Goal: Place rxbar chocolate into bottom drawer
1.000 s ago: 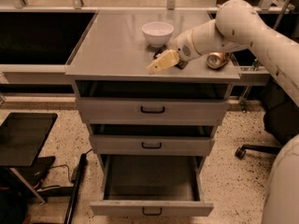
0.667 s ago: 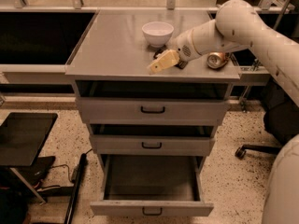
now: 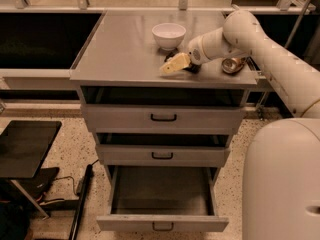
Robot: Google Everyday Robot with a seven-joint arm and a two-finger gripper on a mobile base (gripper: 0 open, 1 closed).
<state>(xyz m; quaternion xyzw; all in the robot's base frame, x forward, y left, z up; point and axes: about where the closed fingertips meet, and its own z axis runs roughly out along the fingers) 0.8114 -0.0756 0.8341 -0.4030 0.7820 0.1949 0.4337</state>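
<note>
Pincer (image 3: 172, 64) is low over the worktop (image 3: 120, 59), tan-yellow tip pointing left, just in front of the white bowl (image 3: 169, 35) and apart from it; cannot tell whether it is open, closed or gripping anything. White arm (image 3: 260, 44) comes in from the right across the worktop's right edge. Chocolate bar (image 3: 192, 69): only a small dark, flat patch shows, lying on the worktop right under the wrist end of the pincer, mostly hidden by it; dark brown-black, no wrapper markings readable; contact with the pincer cannot be told. Shiny can (image 3: 232, 65) sits on the worktop near the right edge, just below the arm in the frame, well right of the bowl. Bottom drawer (image 3: 200, 224) is pulled far out, the deepest of the three, grey metal, inside looks bare and dark grey, small black loop handle (image 3: 162, 227) centred on the front at the frame's lower edge. Bar is up on the worktop, not in the bottom drawer. Top drawer (image 3: 210, 119) and middle drawer (image 3: 205, 155) each have a black handle and a dark gap above the front. Black flat-topped stand (image 3: 25, 144) on the speckled floor to the left of the cabinet. Robot's white body (image 3: 282, 184) fills the lower right.
</note>
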